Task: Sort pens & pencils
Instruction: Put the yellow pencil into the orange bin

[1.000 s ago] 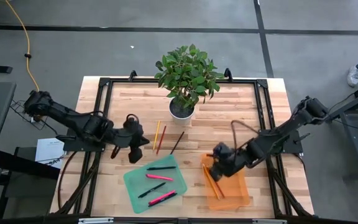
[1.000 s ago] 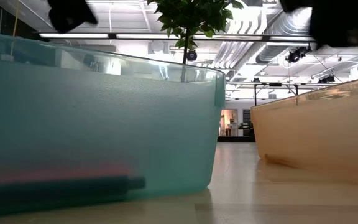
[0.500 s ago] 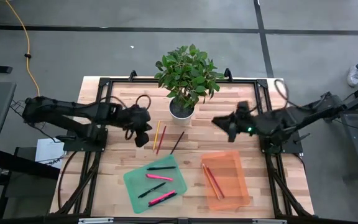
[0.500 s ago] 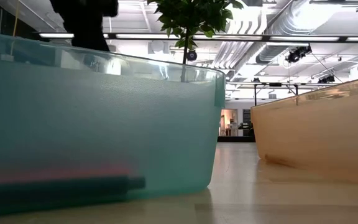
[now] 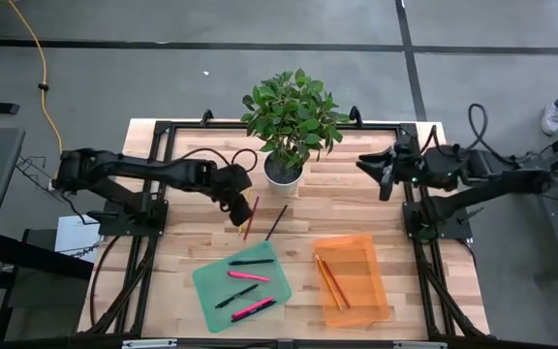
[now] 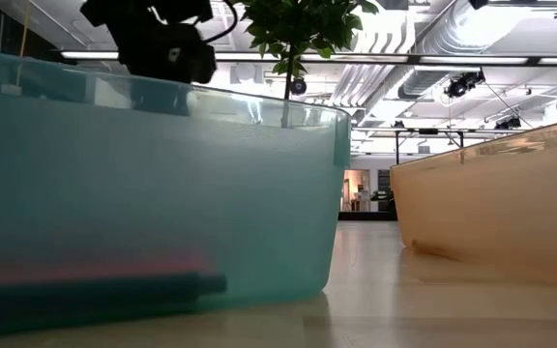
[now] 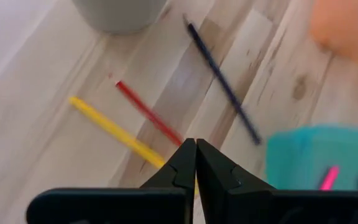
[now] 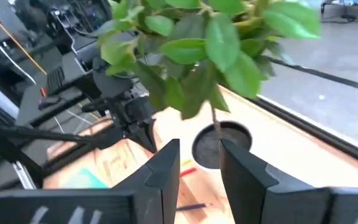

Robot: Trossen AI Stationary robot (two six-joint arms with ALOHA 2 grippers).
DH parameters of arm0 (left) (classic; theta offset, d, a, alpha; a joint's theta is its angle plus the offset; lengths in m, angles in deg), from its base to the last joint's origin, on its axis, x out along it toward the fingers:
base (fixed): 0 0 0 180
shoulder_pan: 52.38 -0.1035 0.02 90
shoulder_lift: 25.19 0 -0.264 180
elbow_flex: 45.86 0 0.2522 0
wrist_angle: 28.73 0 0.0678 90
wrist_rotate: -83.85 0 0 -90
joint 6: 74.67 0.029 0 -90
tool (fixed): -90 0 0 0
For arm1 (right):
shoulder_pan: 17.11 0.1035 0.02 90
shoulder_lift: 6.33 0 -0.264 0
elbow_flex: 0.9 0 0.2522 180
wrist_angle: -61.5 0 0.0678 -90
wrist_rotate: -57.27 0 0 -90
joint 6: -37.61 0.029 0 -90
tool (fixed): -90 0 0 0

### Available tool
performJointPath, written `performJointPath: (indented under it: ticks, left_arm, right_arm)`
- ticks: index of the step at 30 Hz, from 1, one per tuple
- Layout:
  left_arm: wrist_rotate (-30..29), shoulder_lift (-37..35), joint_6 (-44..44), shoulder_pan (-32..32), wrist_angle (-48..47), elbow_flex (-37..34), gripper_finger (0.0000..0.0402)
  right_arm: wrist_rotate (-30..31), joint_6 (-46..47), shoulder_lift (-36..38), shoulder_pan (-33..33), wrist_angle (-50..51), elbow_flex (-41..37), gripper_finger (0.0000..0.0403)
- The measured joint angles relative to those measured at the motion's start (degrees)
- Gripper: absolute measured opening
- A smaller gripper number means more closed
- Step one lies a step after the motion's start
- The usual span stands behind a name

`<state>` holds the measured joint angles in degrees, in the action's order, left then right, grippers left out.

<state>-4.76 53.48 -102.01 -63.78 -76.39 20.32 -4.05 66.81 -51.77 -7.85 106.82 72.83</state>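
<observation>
Hovering with its jaws pressed shut and empty, your left gripper (image 5: 239,211) sits right over the thin yellow pencil (image 7: 114,131) and thin red pencil (image 7: 149,113), which lie side by side on the pale wooden table (image 5: 376,174) near the white plant pot (image 5: 282,171); a dark slim pencil (image 5: 276,222) lies just beside them. Unless you open before descending, you could knock them askew or pinch two together. Your right gripper (image 5: 384,178), part open and empty, waits up by the table's right edge, well clear of the orange translucent tray (image 5: 368,297) holding pencils and the teal tray (image 5: 211,285) of pink and black pens.
</observation>
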Motion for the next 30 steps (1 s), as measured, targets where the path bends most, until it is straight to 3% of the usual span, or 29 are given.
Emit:
performJointPath:
  ticks: [10, 20, 30]
  left_arm:
    - [-2.3, 4.4, -10.3, -0.2, 0.7, 0.0, 0.0001]
    - [-7.3, 4.5, -17.2, -0.1, -0.7, 0.0, 0.0001]
    - [-7.9, 4.6, -21.2, -0.1, -5.0, 0.0, 0.0001]
  right_arm:
    - [-12.3, -9.8, 7.4, -8.0, 2.8, 0.0, 0.0103]
    - [-16.9, -11.1, 11.5, -11.9, 11.9, 0.0, 0.0103]
    - [-18.3, -11.2, 11.3, -11.9, 13.7, 0.0, 0.0103]
